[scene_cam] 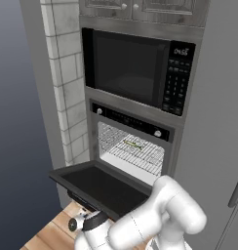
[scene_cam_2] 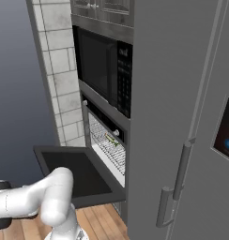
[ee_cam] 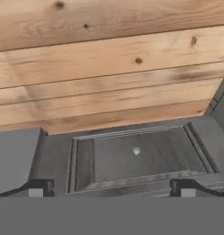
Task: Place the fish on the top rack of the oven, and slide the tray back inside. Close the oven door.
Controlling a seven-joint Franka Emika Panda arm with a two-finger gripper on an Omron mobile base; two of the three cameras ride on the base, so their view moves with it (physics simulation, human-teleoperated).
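A: What does the fish [scene_cam: 132,144] look like, and where is it?

B: It is a thin, short sliver, grey-green with a pale yellowish edge, lying flat and slightly aslant on the top rack [scene_cam: 135,152] inside the oven [scene_cam: 132,146]. In the right base view it appears as a small greenish streak [scene_cam_2: 111,139] on the same shelf [scene_cam_2: 110,152].

A: And the rack itself?

B: A silver grid of thin parallel bars spanning the pale cavity. It sits within the opening, behind the front edge.

A: How does the oven door [scene_cam: 98,187] stand?

B: Fully dropped, its wide black panel roughly level and projecting toward the robot, hinged at the bottom of the cavity. Above the opening runs the black control strip [scene_cam: 130,121] with a silver knob at each end; the microwave [scene_cam: 138,69] is mounted higher.

A: What is the state of the gripper [ee_cam: 112,188]?

B: In the hand view its two dark fingertips [ee_cam: 36,187] stand wide apart with nothing between them. Beyond them lie a grey recessed cabinet panel [ee_cam: 134,158] with a small round knob, and a wooden plank floor [ee_cam: 109,69]
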